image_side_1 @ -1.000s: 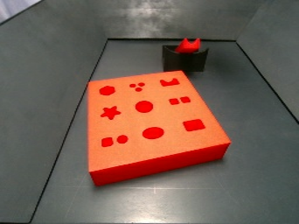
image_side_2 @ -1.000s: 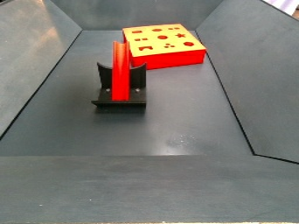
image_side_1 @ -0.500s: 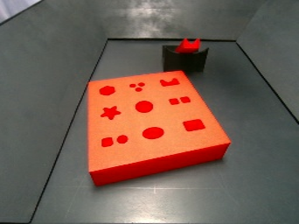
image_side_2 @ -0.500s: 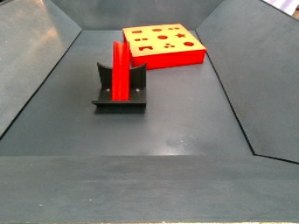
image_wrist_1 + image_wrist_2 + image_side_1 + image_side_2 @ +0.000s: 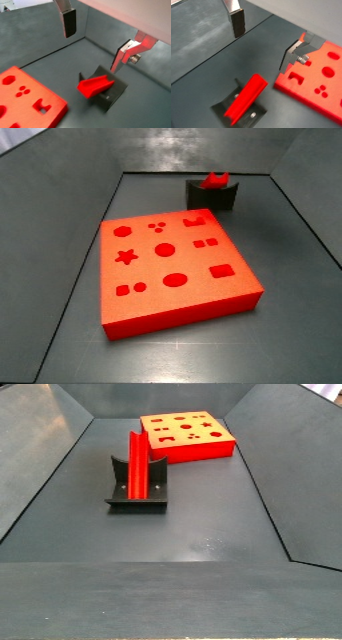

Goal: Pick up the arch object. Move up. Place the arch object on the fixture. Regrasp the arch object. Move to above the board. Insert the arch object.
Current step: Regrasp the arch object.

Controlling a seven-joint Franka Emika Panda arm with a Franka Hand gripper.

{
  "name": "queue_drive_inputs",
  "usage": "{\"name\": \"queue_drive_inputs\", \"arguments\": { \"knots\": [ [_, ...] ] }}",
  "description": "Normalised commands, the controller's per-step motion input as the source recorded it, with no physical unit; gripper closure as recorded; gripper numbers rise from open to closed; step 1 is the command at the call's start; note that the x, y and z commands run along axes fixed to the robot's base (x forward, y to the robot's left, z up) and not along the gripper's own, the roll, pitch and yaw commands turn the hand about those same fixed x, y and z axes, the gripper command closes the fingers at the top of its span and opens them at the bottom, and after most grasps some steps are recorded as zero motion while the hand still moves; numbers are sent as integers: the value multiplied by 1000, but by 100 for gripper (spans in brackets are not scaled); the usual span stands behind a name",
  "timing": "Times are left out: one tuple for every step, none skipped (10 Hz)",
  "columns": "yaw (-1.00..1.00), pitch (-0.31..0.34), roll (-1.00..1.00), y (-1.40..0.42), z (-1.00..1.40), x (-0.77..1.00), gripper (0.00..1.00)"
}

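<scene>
Both wrist views show the gripper (image 5: 93, 40) spread wide and holding nothing, hanging above the slim red arch object (image 5: 93, 85), well clear of it. Its flat silver fingers (image 5: 237, 22) with dark pads frame bare floor. The arch object (image 5: 139, 466) rests in the small dark fixture (image 5: 138, 494), its long axis leaning up along the bracket, arch profile uppermost in a side view (image 5: 215, 177). The large orange-red board (image 5: 171, 267) with its cut-out holes lies flat beside the fixture (image 5: 211, 194), apart from it.

The gripper (image 5: 93, 42) has two flat silver fingers (image 5: 236, 19) with dark pads, and one screw is visible.
</scene>
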Motion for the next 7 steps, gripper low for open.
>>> {"name": "queue_drive_inputs", "arguments": {
  "knots": [
    [45, 33, 1000, -21, 2, 19, 0],
    [48, 41, 1000, -24, -2, 30, 0],
    [53, 54, 1000, -30, -6, 47, 0],
    [56, 61, 1000, -30, -3, 57, 0],
    [63, 80, 1000, -35, 0, 69, 0],
    [71, 97, 1000, -36, -2, 82, 0],
    [86, 124, 1000, -40, -4, 101, 0]
  ]
}}
